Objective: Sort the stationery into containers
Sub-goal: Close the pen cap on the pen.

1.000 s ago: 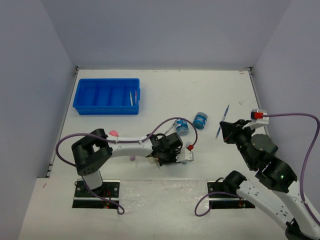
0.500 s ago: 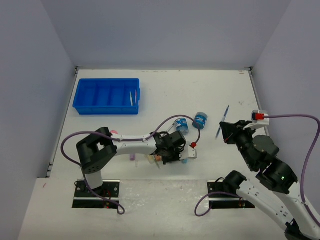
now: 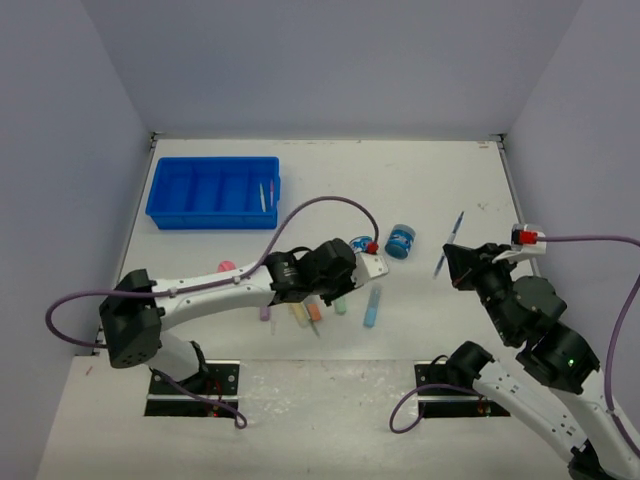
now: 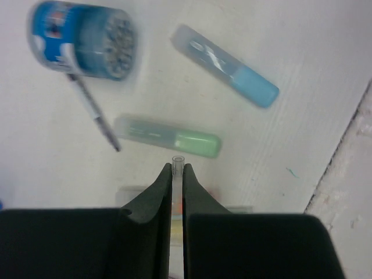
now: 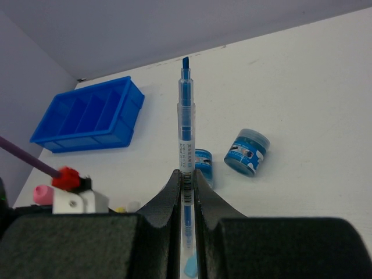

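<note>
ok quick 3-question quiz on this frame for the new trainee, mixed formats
1. True or false: the blue tray holds nothing yet.
2. What is the right gripper shut on? A) a green marker B) a blue pen C) a pink-capped bottle
3. Fill in: the number of round blue tubs in view is ___.

Key
1. False: a thin pen already lies in its right-hand end compartment.
2. B
3. two
</note>
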{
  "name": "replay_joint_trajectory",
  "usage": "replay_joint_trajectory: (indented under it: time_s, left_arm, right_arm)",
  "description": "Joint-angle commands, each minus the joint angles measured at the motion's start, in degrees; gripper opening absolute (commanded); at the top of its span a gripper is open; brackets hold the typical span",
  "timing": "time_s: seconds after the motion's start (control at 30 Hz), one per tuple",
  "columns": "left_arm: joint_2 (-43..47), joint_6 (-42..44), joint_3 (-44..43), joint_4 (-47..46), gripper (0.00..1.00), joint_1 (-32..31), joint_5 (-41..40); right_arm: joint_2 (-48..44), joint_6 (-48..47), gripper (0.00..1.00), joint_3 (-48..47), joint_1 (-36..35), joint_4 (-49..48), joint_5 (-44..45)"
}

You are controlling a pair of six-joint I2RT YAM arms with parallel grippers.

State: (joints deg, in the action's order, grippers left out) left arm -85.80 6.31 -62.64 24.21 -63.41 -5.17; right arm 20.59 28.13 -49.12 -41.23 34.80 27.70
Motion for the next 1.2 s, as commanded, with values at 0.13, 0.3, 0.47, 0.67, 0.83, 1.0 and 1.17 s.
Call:
replay_joint_trajectory:
  time_s: [0.13,0.3,0.47,0.67,0.83,1.0,1.17]
  left_arm:
    - [13.06,-28.45,-5.88,-12.39,0.0,14.93,-3.97]
    - [24.79,-38.5,5.42,-33.28,0.0,22.43,18.58]
    - [30.81,-45.06,12.48,-43.23,0.0,25.19,24.91]
    - [33.25,-51.63,19.32,-55.33,0.0,26.07,31.56]
    - [32.73,-52.62,20.88,-58.41,0.0,26.06,32.08]
    - [32.42,-54.0,21.86,-61.62,0.0,26.06,33.0]
    - [32.45,-53.77,22.08,-62.4,0.0,26.1,33.35]
  right_arm:
    - [6.06,-6.11,0.0,2.19,0.01,-13.39,-34.23]
    - [13.02,0.19,0.0,4.87,0.01,-24.8,-54.56]
    - [20.16,4.08,0.0,5.64,0.01,-33.13,-62.22]
    - [26.45,6.07,0.0,4.49,-0.1,-37.26,-65.01]
    - [26.43,6.08,0.0,3.76,-0.55,-36.9,-63.67]
    - [27.3,5.56,0.0,3.24,-0.6,-35.86,-61.96]
    - [27.23,5.66,0.0,3.07,-0.6,-36.25,-62.28]
